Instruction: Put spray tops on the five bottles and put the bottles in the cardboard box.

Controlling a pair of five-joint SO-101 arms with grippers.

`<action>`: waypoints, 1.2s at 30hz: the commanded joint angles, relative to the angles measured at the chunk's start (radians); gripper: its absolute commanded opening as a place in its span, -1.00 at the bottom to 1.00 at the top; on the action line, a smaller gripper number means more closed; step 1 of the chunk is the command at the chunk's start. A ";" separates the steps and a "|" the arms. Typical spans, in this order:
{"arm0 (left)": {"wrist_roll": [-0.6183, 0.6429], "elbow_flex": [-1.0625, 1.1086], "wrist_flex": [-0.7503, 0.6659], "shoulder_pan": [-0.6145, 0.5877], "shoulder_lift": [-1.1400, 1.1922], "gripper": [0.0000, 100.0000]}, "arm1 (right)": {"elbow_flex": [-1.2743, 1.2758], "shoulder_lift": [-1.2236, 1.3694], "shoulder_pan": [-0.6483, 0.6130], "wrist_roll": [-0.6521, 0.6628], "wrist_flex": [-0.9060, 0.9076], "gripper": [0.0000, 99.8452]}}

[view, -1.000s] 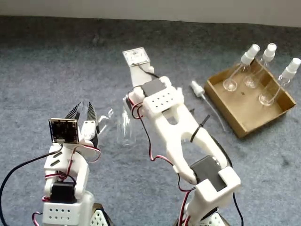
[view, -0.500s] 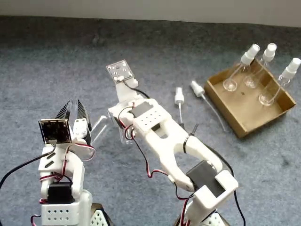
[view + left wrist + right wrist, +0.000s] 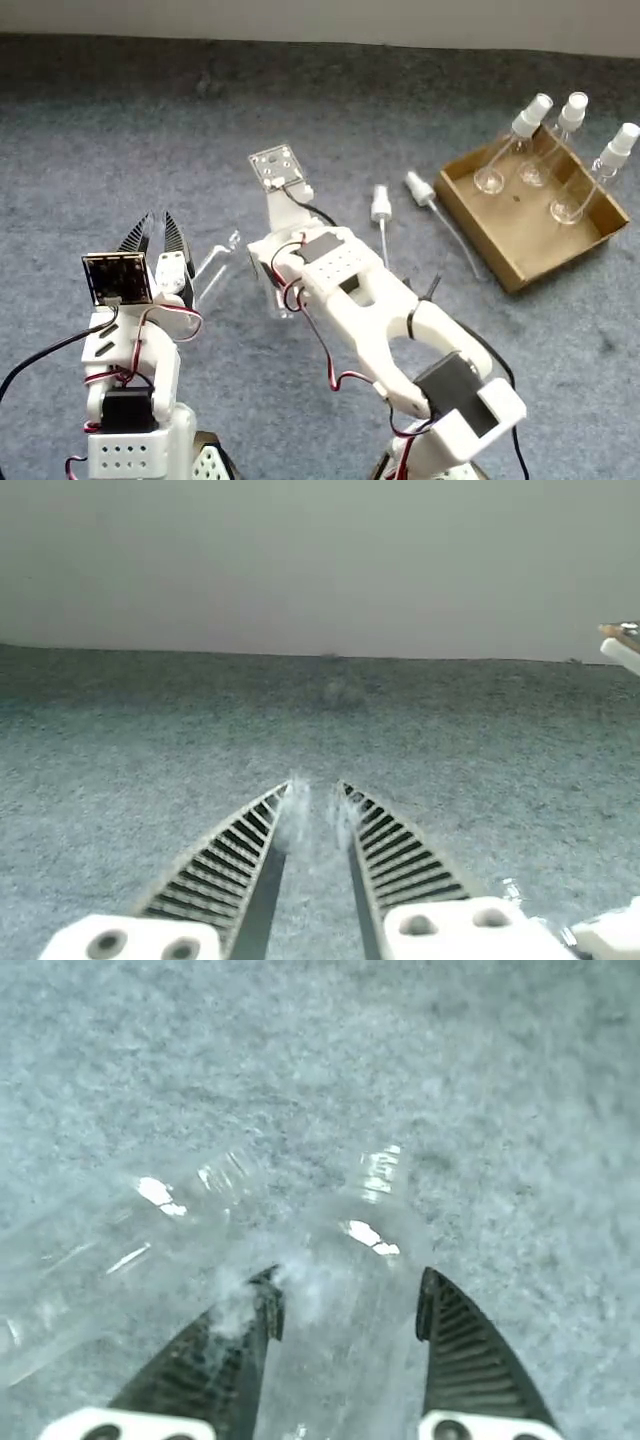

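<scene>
My left gripper (image 3: pixel 318 790), at 8 o'clock, narrowly parted; my right gripper (image 3: pixel 345 1290), centre, straddles a bottle (image 3: pixel 370 1230).

Grey carpet-like surface (image 3: pixel 120 120) under everything, pale wall (image 3: pixel 320 560) along its far edge.

The bottle (image 3: pixel 345 1260) is glossy clear plastic, the cardboard box (image 3: pixel 522 228) matt, the carpet (image 3: pixel 120 130) rough, fuzzy cloth.

Three bottles (image 3: pixel 512 145) in box (image 3: pixel 520 232) — spray tops (image 3: pixel 381 205) beside.
</scene>
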 commanded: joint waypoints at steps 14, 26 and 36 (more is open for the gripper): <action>-0.002 -0.045 -0.002 -0.007 -0.013 -0.92 | 0.073 -0.007 0.160 0.187 0.148 -0.66; -0.002 -0.045 -0.002 -0.005 -0.013 -0.92 | 0.070 -0.007 0.165 0.298 0.219 -0.46; -0.006 -0.027 -0.002 0.051 -0.013 -0.92 | -0.062 -0.008 0.275 0.298 0.417 -0.46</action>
